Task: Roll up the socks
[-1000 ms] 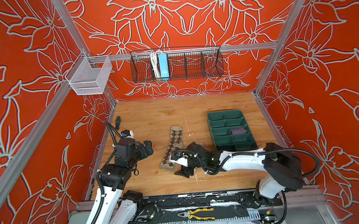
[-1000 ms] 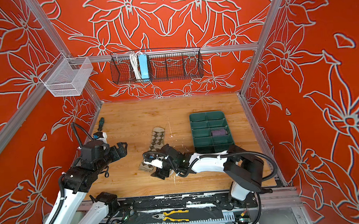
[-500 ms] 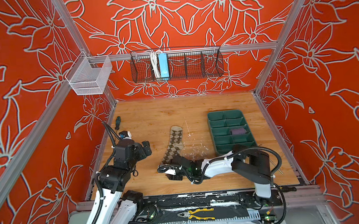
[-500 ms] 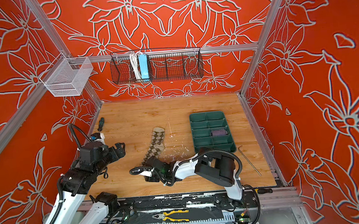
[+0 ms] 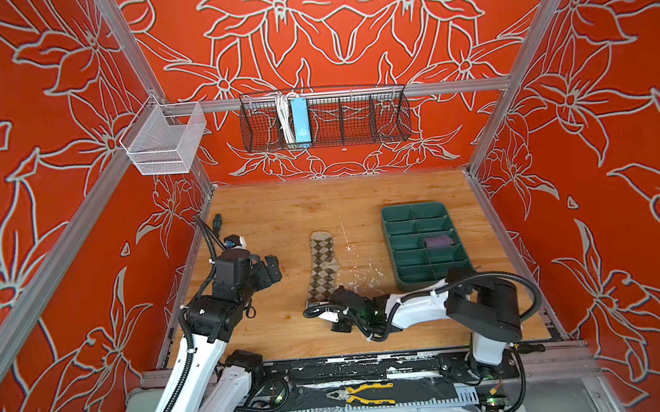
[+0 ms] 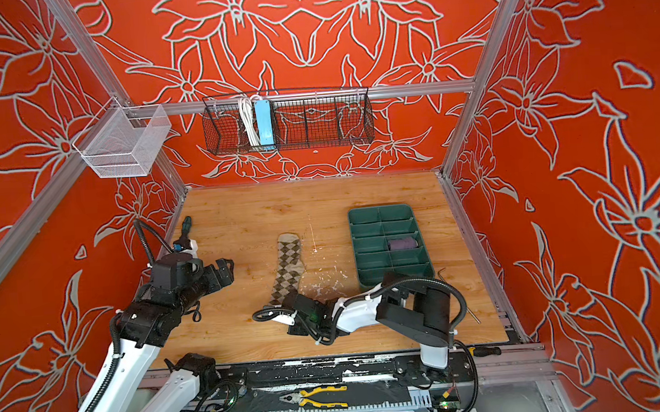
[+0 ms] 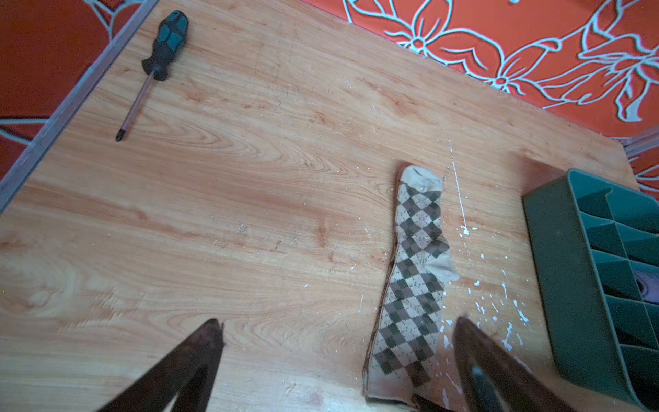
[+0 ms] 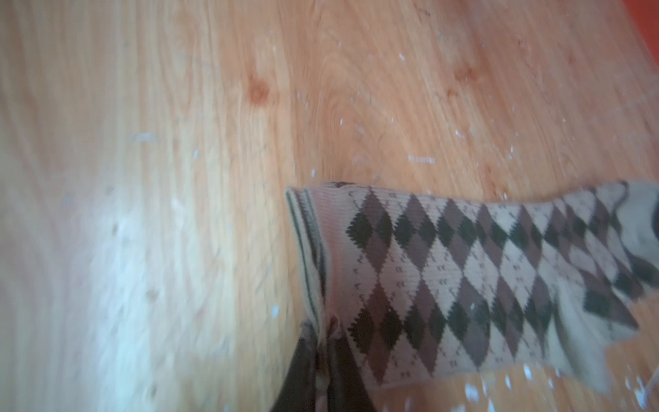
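The beige argyle sock [image 5: 323,269] [image 6: 287,267] lies flat and lengthwise in mid-table, its cuff toward the front edge. My right gripper [image 5: 333,299] [image 6: 293,302] sits low at that cuff. In the right wrist view the right gripper [image 8: 324,342] is shut, pinching the cuff edge of the sock [image 8: 481,281]. The purple sock [image 5: 436,241] [image 6: 402,244] lies rolled up in one compartment of the green tray. My left gripper [image 5: 271,266] [image 7: 337,323] hangs open and empty to the left of the argyle sock [image 7: 413,281].
The green divided tray [image 5: 393,250] [image 6: 357,252] stands right of the sock. A screwdriver [image 7: 157,57] [image 5: 216,223] lies at the back left by the wall rail. A hex key [image 6: 458,297] lies front right. Pliers [image 5: 367,393] rest below the table's front edge.
My right gripper went from open to shut, moving onto the argyle sock's cuff and pinching it. The left arm has barely moved.
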Action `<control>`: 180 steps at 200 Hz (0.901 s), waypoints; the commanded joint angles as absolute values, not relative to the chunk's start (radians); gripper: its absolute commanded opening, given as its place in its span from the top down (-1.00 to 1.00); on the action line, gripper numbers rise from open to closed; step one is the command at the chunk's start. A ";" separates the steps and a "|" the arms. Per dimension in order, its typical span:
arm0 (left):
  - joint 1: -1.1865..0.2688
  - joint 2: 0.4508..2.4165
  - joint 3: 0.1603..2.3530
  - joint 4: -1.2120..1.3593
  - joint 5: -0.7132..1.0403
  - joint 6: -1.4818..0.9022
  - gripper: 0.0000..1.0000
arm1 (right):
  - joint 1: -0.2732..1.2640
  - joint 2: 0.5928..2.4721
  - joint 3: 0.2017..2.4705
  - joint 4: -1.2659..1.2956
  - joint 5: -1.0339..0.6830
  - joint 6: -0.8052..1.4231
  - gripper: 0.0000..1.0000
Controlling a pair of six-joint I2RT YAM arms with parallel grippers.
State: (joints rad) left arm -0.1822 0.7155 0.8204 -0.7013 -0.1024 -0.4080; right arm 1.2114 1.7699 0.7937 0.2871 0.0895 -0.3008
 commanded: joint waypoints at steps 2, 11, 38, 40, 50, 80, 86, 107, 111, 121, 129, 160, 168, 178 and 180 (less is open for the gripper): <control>-0.177 0.734 0.856 -0.663 0.037 -0.338 -0.99 | 1.213 1.675 0.732 0.174 0.106 -0.292 0.90; -0.178 0.744 0.867 -0.663 0.080 -0.316 -0.98 | 1.213 1.638 0.704 0.151 0.104 -0.291 0.91; -0.182 0.756 0.900 -0.666 0.127 -0.272 -0.97 | 1.205 1.581 0.682 0.041 0.025 -0.296 0.91; -0.184 0.755 0.903 -0.667 0.125 -0.269 -0.97 | 1.203 1.582 0.685 0.027 0.016 -0.294 0.91; -0.186 0.751 0.922 -0.670 0.123 -0.250 -0.97 | 1.189 1.594 0.718 -0.042 -0.031 -0.281 0.91; -0.221 0.738 1.009 -0.712 0.107 -0.149 -0.97 | 1.118 1.681 0.860 -0.246 -0.269 -0.252 0.90; -0.244 0.738 1.031 -0.730 0.104 -0.121 -0.97 | 1.100 1.702 0.888 -0.276 -0.318 -0.245 0.90; -0.322 0.722 1.085 -0.783 0.140 0.005 -0.93 | 1.035 1.785 1.000 -0.399 -0.479 -0.221 0.90; -0.333 0.717 1.090 -0.790 0.161 0.031 -0.92 | 1.023 1.799 1.018 -0.422 -0.504 -0.219 0.90; -0.360 0.703 1.095 -0.808 0.217 0.102 -0.90 | 0.995 1.838 1.056 -0.468 -0.584 -0.216 0.90; -0.381 0.690 1.095 -0.822 0.254 0.161 -0.88 | 0.976 1.865 1.081 -0.497 -0.637 -0.217 0.90; -0.464 0.630 1.017 -0.805 0.276 0.347 -0.85 | 0.905 1.979 1.149 -0.564 -0.733 -0.190 0.90; -0.483 0.617 0.979 -0.789 0.262 0.394 -0.83 | 0.885 2.007 1.163 -0.573 -0.746 -0.175 0.90; -0.512 0.604 0.928 -0.765 0.236 0.445 -0.79 | 0.861 2.034 1.174 -0.571 -0.786 -0.150 0.90; -0.519 0.601 0.916 -0.760 0.229 0.455 -0.78 | 0.856 2.040 1.175 -0.568 -0.794 -0.143 0.90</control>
